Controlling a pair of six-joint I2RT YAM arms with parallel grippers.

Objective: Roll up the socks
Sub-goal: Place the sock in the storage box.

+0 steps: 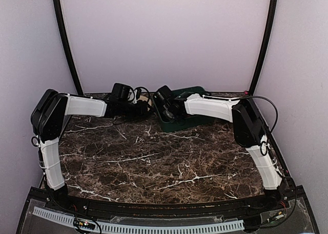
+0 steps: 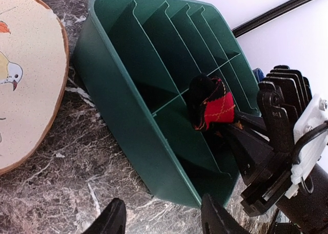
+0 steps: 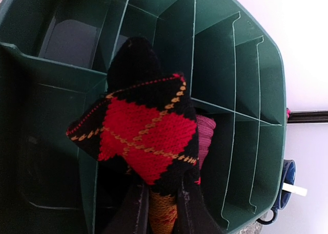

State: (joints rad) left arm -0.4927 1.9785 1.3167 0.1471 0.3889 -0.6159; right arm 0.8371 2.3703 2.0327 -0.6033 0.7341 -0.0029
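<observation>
Seen from above, the arms hide most of the dark green plastic divided bin [image 2: 128, 106], and the socks cannot be made out. The right hand [image 3: 161, 213] pinches the bundled black sock with red argyle diamonds [image 3: 143, 131] over the bin's compartments. Only a sliver of magenta ribbed sock [image 3: 206, 136] shows behind it. The left hand [image 2: 164, 221], half open and empty, hovers over the marbled worktop [image 2: 51, 193] beside the bin. Nearby is a beige round plate [image 2: 31, 65], cut off at the frame edge.

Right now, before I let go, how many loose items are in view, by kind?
Socks: 2, the black argyle sock and the magenta sock tucked behind it
green divided bin: 1
plate: 1
Total: 4
</observation>
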